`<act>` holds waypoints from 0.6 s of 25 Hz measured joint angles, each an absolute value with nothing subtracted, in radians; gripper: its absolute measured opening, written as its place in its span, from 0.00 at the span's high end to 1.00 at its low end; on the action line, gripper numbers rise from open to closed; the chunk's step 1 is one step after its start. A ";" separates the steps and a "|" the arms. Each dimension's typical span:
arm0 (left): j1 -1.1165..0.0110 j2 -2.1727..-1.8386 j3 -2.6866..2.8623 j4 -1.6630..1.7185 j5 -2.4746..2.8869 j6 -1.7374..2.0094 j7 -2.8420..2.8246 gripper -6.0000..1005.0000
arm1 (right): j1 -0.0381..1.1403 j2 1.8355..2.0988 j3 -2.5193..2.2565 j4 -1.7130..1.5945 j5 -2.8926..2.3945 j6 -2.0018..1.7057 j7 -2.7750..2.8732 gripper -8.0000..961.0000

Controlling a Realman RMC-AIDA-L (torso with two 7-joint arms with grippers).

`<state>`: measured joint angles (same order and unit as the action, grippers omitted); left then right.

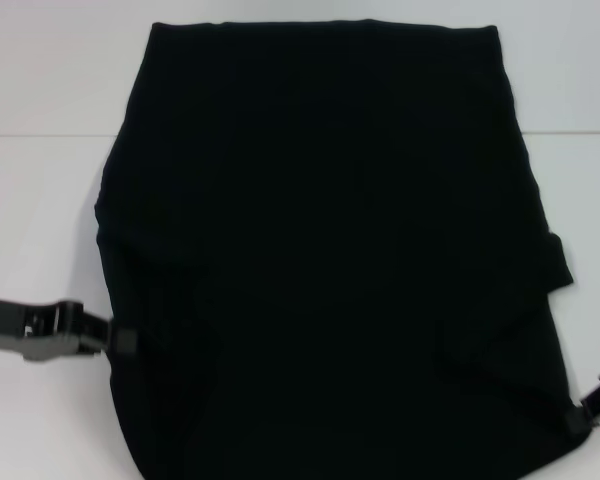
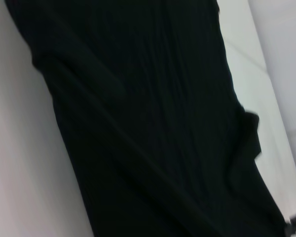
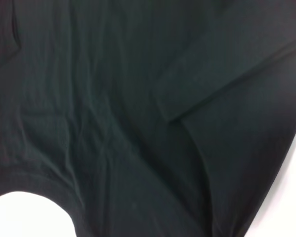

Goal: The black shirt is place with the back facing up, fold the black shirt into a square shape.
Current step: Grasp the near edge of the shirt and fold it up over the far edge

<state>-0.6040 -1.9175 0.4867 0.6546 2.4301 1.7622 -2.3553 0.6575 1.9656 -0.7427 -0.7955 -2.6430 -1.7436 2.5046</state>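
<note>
I have the black shirt (image 1: pixel 330 250) lying plain side up and filling most of the head view, its long axis running from the top edge down to the bottom, sleeves already tucked inward over the body on the white worktop (image 1: pixel 40 200). The left gripper (image 1: pixel 120 342) sits at the shirt's lower-left edge and the right gripper (image 1: pixel 580 415) at its lower-right corner, both touching cloth. I cannot tell whether either is clamped, so I judge the next fold lifts this near end away toward the top.
</note>
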 joint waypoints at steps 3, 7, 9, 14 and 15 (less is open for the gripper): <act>-0.605 -1.918 0.506 0.655 2.457 1.817 -2.355 0.97 | 0.629 1.977 -0.741 -0.862 -2.674 -1.816 2.518 0.92; -0.599 -1.926 0.551 0.660 2.482 1.892 -2.344 0.97 | 0.598 1.981 -0.736 -0.893 -2.690 -1.894 2.518 0.92; -0.595 -1.929 0.561 0.664 2.493 1.910 -2.341 0.97 | 0.588 1.983 -0.735 -0.894 -2.686 -1.917 2.514 0.91; -0.594 -1.935 0.572 0.663 2.499 1.926 -2.324 0.97 | 0.577 1.994 -0.721 -0.893 -2.678 -1.926 2.495 0.90; -0.597 -1.936 0.568 0.660 2.492 1.929 -2.315 0.97 | 0.577 1.993 -0.708 -0.891 -2.667 -1.926 2.483 0.90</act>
<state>-0.5972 -1.9356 0.5679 0.6601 2.4922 1.9291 -2.3148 0.5775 1.9934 -0.7077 -0.8912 -2.6666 -1.9256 2.4833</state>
